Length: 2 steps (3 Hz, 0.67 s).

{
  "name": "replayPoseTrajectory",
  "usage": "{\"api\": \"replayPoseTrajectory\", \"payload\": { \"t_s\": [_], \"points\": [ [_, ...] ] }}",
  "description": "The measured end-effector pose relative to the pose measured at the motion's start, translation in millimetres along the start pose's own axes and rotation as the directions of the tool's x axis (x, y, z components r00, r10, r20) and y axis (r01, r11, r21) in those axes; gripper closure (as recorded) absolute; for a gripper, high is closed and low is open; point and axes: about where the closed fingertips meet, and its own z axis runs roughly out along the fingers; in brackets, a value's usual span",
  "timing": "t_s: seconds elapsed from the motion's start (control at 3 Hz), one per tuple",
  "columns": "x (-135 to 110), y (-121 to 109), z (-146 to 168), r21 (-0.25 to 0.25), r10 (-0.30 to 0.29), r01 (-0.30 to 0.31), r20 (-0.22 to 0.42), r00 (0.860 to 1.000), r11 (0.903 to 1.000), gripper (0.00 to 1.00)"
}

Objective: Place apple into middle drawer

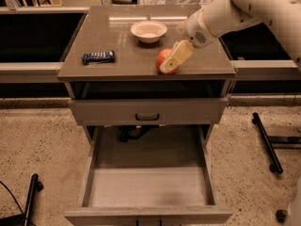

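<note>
The apple (161, 58), round and orange-red, sits on the brown cabinet top (122, 46) near its front edge, right of centre. My gripper (174, 59), cream-coloured on a white arm coming in from the upper right, is at the apple's right side and covers part of it. The middle drawer (148, 188) is pulled out wide below. Its flat grey bottom is bare.
A white bowl (148, 30) stands behind the apple. A blue snack packet (98, 56) lies at the left of the top. A shut drawer front with a black handle (147, 117) sits above the open drawer. Black legs (265, 142) lie on the floor at the right.
</note>
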Motion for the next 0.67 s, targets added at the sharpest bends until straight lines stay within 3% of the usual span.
{"api": "replayPoseTrajectory", "payload": {
  "t_s": [0.33,0.67],
  "points": [
    [2,4,28,-0.04,0.009,-0.009,0.013,1.0,0.9992,0.0],
    [7,9,47,-0.075,-0.002,0.006,0.05,0.999,0.9972,0.12]
  ]
}}
